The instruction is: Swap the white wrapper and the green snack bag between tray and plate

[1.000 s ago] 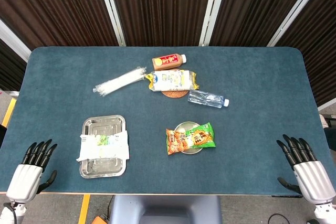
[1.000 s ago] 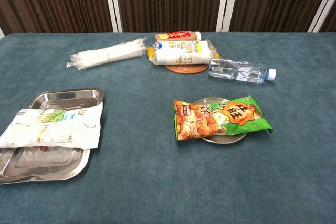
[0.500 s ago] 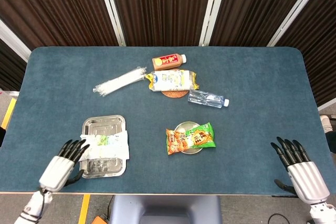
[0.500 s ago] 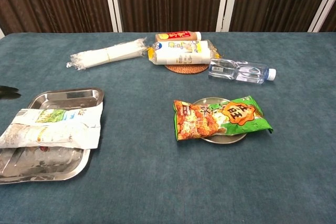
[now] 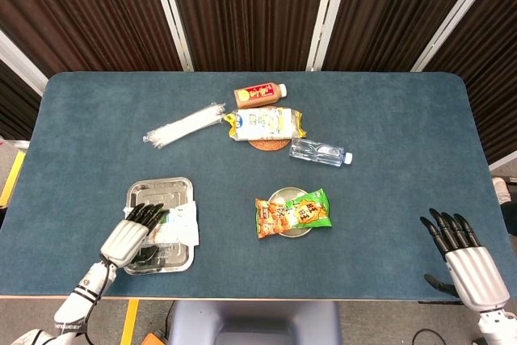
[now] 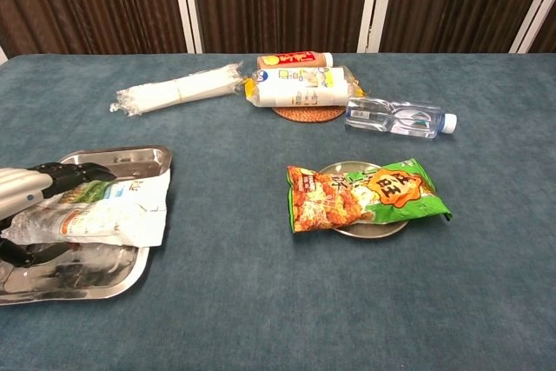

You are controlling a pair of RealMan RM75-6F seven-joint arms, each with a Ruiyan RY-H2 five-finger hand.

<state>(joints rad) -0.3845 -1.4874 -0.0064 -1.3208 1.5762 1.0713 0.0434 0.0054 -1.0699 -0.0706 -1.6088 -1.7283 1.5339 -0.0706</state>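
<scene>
Left hand (image 5: 133, 233) lies over the white wrapper (image 5: 176, 225) on the metal tray (image 5: 161, 192), fingers on top of the wrapper's left end and thumb below it in the chest view, so it looks clamped on the wrapper (wrapper crumpled at that end, not lifted off the tray as far as I can tell). Right hand (image 5: 464, 255) sits at the table's near right corner, fingers apart, holding nothing, well away from everything (only the head view shows it). Green snack bag (image 5: 294, 213) lies flat across the small round plate (image 5: 284, 195), covering most of it, orange end to the left. Farther back: long clear sleeve of white items (image 5: 184, 125) lying at a slant, white-capped drink bottle (image 5: 259, 94) on its side, white and yellow packet (image 5: 263, 124) resting on a woven coaster (image 5: 269, 145), clear water bottle (image 5: 320, 152) on its side just beside the coaster. Blue table (image 5: 388, 135)
</scene>
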